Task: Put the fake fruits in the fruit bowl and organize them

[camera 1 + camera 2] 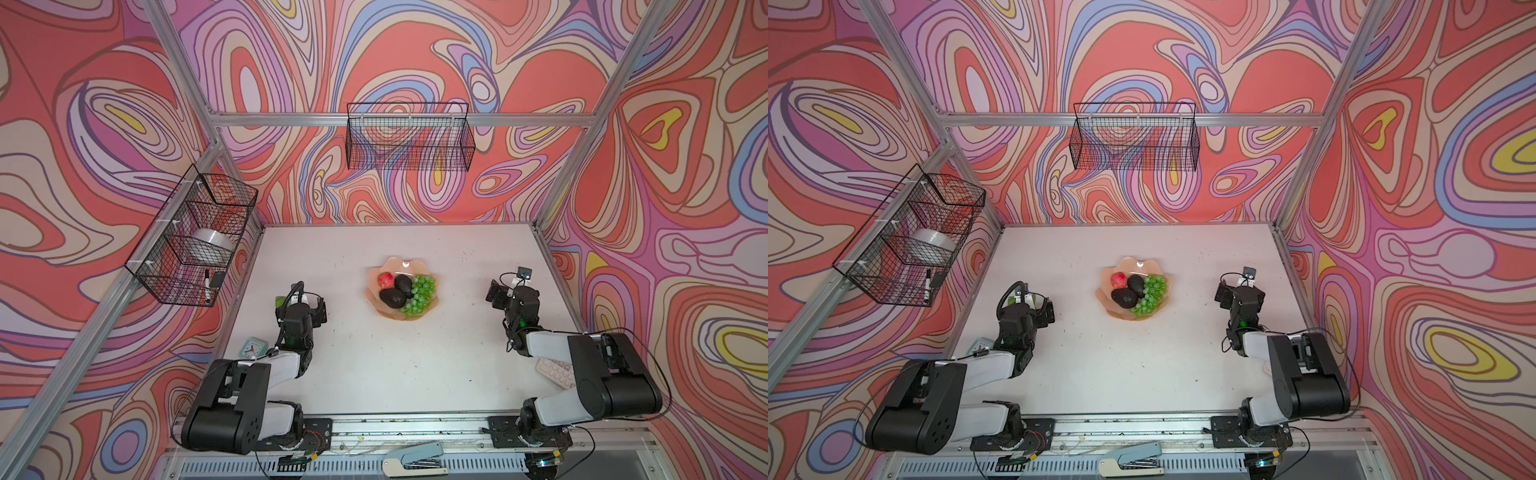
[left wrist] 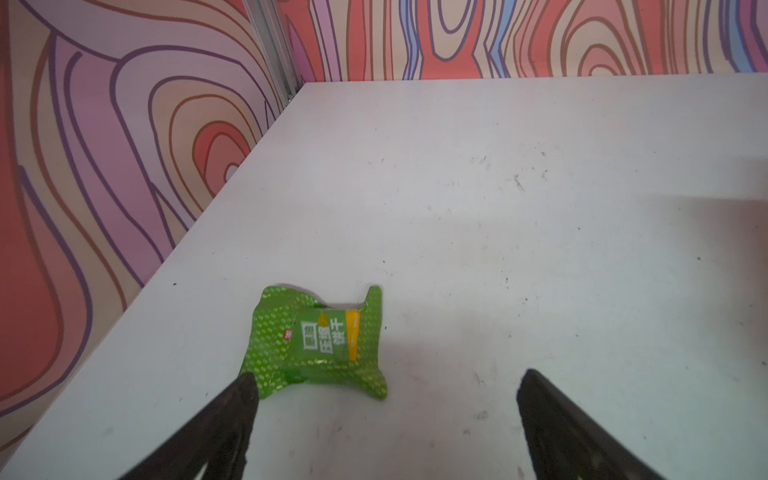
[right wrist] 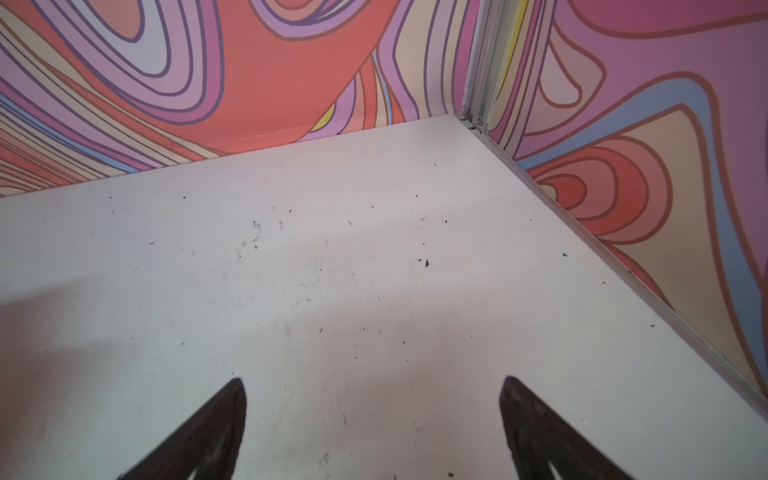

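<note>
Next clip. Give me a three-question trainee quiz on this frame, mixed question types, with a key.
1. True or false: the apple, both avocados and the grapes all lie in the fruit bowl.
2. What lies on the table by the left gripper? A green packet; B apple; C grapes.
3. Fill in: the right gripper is ____ and holds nothing.
Key: 1 true; 2 A; 3 open.

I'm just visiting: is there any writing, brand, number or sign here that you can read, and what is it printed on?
Nothing can be quoted with certainty.
Green packet: large white Chinese characters and a small red logo, too blurred to read in the left wrist view.
Clock: dial numbers too small to read in a top view.
Calculator: key labels too small to read.
No other text can be made out.
</note>
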Tool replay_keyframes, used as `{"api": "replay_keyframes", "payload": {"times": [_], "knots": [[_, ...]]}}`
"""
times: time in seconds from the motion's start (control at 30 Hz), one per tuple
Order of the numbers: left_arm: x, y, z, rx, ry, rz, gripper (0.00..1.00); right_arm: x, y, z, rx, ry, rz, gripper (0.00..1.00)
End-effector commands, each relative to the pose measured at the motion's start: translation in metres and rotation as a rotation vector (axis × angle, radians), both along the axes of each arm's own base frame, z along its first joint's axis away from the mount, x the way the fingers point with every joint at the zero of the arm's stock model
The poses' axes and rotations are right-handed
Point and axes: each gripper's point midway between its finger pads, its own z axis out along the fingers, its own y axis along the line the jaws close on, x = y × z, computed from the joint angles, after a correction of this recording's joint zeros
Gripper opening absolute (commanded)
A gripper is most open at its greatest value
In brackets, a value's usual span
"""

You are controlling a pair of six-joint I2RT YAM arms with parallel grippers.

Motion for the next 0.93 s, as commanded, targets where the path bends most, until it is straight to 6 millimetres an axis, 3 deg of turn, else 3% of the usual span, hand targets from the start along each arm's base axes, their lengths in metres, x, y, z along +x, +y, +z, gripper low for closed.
{"api": "replay_keyframes", "payload": {"times": [0.0, 0.2, 0.47, 0.57, 0.9], "knots": [[0.024, -0.004, 0.018, 0.026, -0.145, -0.037, 0.97, 0.012, 0.002, 0.02, -0.041, -0.104, 0.033, 0.98], [0.03, 0.002, 0.013, 0.012, -0.09, -0.01, 0.97, 0.013, 0.003, 0.0, -0.053, -0.142, 0.044, 0.98], [0.033, 0.004, 0.009, 0.015, -0.056, 0.002, 1.0, 0.017, -0.008, -0.002, -0.056, -0.122, -0.021, 0.98], [0.033, 0.004, 0.009, 0.011, -0.05, 0.003, 1.0, 0.029, -0.004, -0.009, -0.058, -0.054, -0.001, 0.98], [0.033, 0.004, 0.009, 0.011, -0.051, 0.001, 1.0, 0.026, -0.007, -0.006, -0.058, -0.079, -0.016, 0.98]]}}
